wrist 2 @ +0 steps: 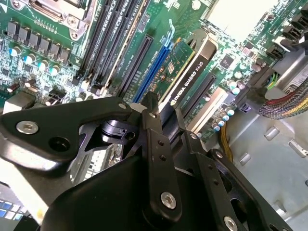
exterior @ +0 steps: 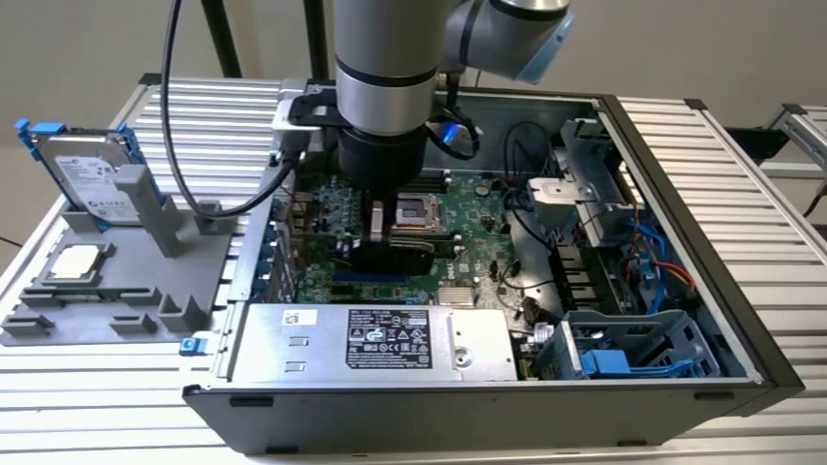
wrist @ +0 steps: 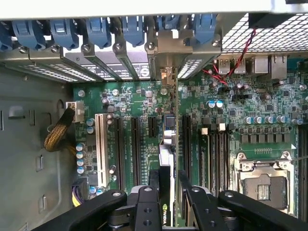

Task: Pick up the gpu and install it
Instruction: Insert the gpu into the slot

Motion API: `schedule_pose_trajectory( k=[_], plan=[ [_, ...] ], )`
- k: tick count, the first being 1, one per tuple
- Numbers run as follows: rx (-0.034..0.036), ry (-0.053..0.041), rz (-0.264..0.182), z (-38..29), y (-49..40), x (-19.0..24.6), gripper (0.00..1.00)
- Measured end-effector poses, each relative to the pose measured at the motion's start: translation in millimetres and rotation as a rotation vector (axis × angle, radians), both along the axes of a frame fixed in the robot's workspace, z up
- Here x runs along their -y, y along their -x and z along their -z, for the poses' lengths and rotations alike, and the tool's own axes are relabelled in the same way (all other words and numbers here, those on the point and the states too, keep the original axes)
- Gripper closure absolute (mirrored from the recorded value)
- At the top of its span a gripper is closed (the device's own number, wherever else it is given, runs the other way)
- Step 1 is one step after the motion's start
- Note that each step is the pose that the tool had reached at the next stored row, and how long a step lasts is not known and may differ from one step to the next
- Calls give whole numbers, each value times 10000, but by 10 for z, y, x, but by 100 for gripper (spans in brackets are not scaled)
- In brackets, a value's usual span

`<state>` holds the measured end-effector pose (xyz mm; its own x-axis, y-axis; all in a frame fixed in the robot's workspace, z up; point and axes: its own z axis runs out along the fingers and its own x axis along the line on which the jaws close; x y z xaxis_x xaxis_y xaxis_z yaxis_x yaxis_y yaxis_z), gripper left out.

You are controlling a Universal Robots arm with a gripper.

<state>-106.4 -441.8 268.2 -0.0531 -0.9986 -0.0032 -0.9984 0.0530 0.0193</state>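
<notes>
Gripper lowered inside the open computer case, above the green motherboard. Jaws closed narrow on the gpu, held on edge over the expansion slots. In the second wrist view, gpu seen with its black cooler face along a blue slot, fingers clamping its upper edge. In the first wrist view, card ran edge-on between the fingers toward the rear slot brackets with blue clips. Empty CPU socket just beside the gripper. Outside the case, by the table's edge at the exterior view's left, hard drive stood in a grey fixture, CPU chip flat on it.
</notes>
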Motion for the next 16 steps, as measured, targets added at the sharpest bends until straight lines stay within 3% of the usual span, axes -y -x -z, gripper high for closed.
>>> schedule_pose_trajectory(
  k=[10, 16],
  plan=[
    [0, 19, -54, 16, 17, -34, 100],
    [-1, 21, -78, 81, 30, -38, 100]
  ],
)
